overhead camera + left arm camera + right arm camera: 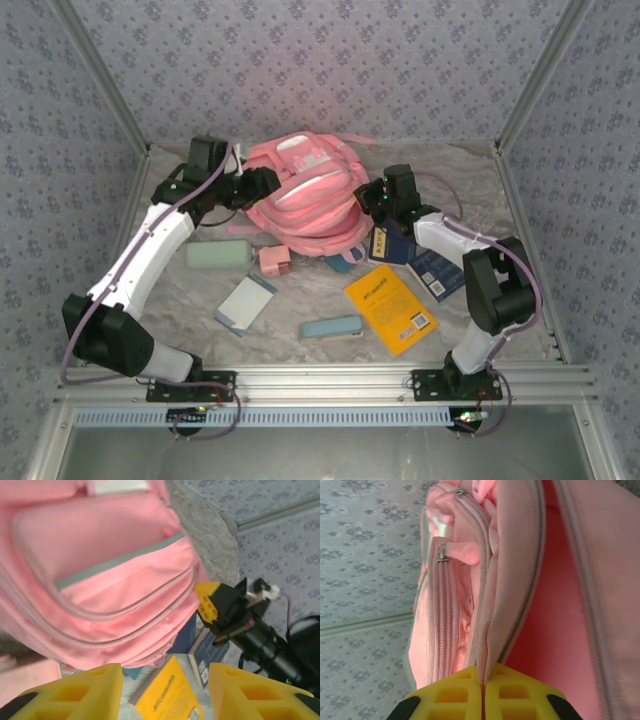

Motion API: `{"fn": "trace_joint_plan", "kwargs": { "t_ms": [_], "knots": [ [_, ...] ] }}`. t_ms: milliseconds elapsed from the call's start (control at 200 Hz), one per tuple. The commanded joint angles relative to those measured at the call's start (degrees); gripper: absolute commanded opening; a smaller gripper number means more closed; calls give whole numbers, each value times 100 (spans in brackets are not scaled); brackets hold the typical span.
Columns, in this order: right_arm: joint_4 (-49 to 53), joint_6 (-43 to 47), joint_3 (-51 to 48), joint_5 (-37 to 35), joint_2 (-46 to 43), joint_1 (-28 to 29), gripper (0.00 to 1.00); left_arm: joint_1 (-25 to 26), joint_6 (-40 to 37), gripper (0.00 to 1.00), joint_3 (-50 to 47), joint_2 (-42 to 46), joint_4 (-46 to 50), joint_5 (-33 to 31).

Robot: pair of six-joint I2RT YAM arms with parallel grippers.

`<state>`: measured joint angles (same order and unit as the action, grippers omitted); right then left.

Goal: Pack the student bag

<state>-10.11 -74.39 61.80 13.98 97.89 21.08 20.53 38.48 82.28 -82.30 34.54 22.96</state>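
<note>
Student bag, pink with pale grey strips, lies toward the back middle of the surface, between the two arms. From the top view its main mouth faces the right arm.

Right fingers sit at the bag's right edge. In the right wrist view these fingers are pressed together, with a lip of the bag's opening pinched in the seam between them. The pink lining opens to one side of that lip, and a zip pull hangs on the outer pockets to the other side.

Left fingers are high over the bag's left side. In the left wrist view they stand well apart with nothing between them. The bag's front pocket shows beyond them there, and beyond it one yellow finger of the right arm shows at the bag's far edge.

Loose things lie on the surface in front of the bag. A mint green case and a small pink box are just beside each other near the left arm. Closer to the arm bases are a white and blue notebook and a light blue case. A yellow book lies tilted to the right of these, and a dark blue book is partly under the right arm.
</note>
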Motion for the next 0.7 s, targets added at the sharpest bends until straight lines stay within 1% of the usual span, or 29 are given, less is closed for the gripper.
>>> {"fn": "trace_joint_plan", "kwargs": {
  "t_ms": [0, 50, 120, 205, 325, 415, 475, 520, 615, 695],
  "knots": [
    [30, 376, 475, 628, 123, -93, 2, 392, -2361, 50, 559, -302, 1004, -465],
    [94, 498, 570, 735, 168, -132, 1, 601, -2811, 50, 786, -522, 1139, -733],
    [80, 613, 605, 940, 256, -166, 0, 769, -3192, 49, 1200, -952, 1413, -1046],
    [101, 720, 911, 1219, 368, -201, 0, 773, -3465, 49, 1704, -1563, 1651, -1075],
    [-7, 767, 925, 1408, 415, -219, 0, 640, -3740, 52, 2562, -2510, 2024, -1144],
    [7, 867, 926, 1456, 412, -227, 0, 322, -3573, 53, 3401, -3217, 2304, -652],
    [-2, 914, 906, 1485, 426, -232, 0, 95, -3357, 54, 3613, -3479, 2206, -265],
    [-75, 927, 886, 1537, 444, -240, 0, -13, -3247, 56, 3628, -3567, 1958, -16],
    [-226, 903, 853, 1685, 550, -244, 0, -93, -3193, 58, 3823, -3861, 1650, 418],
    [-271, 883, 834, 1766, 640, -264, 0, -93, -3250, 58, 4464, -4396, 1967, 990]
  ]
}}
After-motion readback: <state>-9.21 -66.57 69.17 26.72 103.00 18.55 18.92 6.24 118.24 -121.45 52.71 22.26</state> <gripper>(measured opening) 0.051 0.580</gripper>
